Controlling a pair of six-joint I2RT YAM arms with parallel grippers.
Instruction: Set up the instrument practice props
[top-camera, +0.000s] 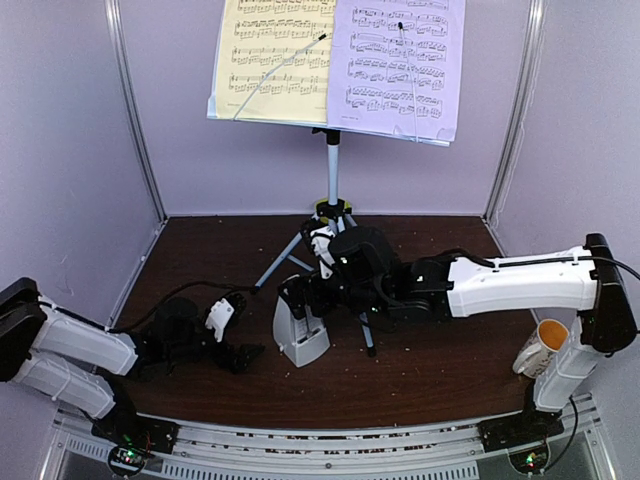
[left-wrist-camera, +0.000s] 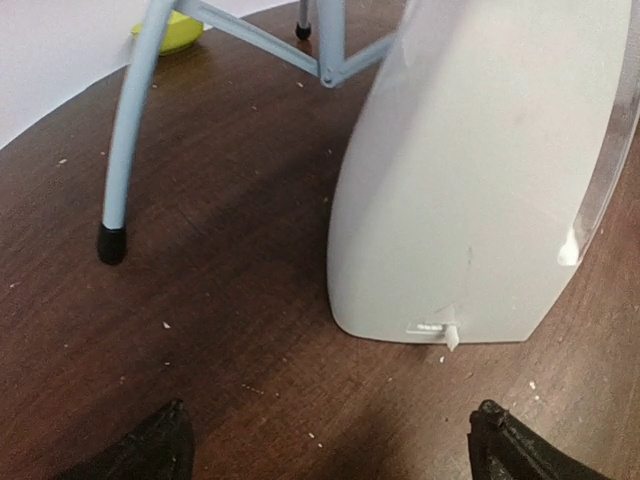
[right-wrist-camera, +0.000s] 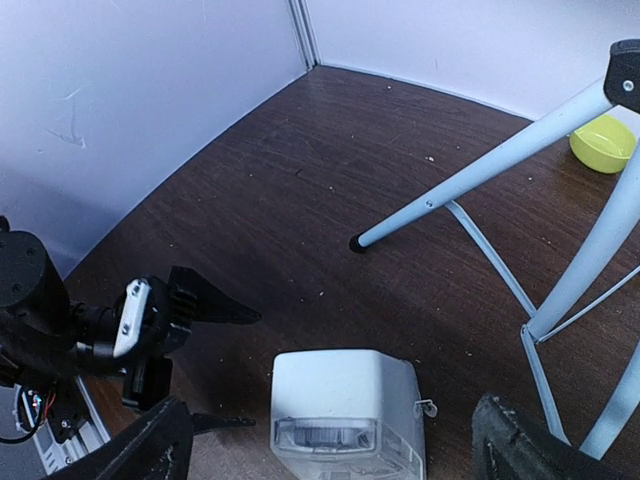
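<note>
Dark table (top-camera: 200, 260) carries the metronome (top-camera: 300, 340) beside the stand (top-camera: 331, 165); left fingers (left-wrist-camera: 150, 452) and right fingers (right-wrist-camera: 148, 452) spread, empty. Placement looks done; I'd retreat without bumping it.

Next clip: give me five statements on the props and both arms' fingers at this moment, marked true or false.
1. The yellow sheet and lilac sheet both rest on the music stand. True.
2. The left fingers are shut on the metronome. False: they stand open, short of it.
3. The metronome stands upright on the table. True.
4. The green bowl sits under the right fingers. False: the metronome is below them; the bowl lies beyond the tripod legs.
5. The right fingers are open. True.
</note>
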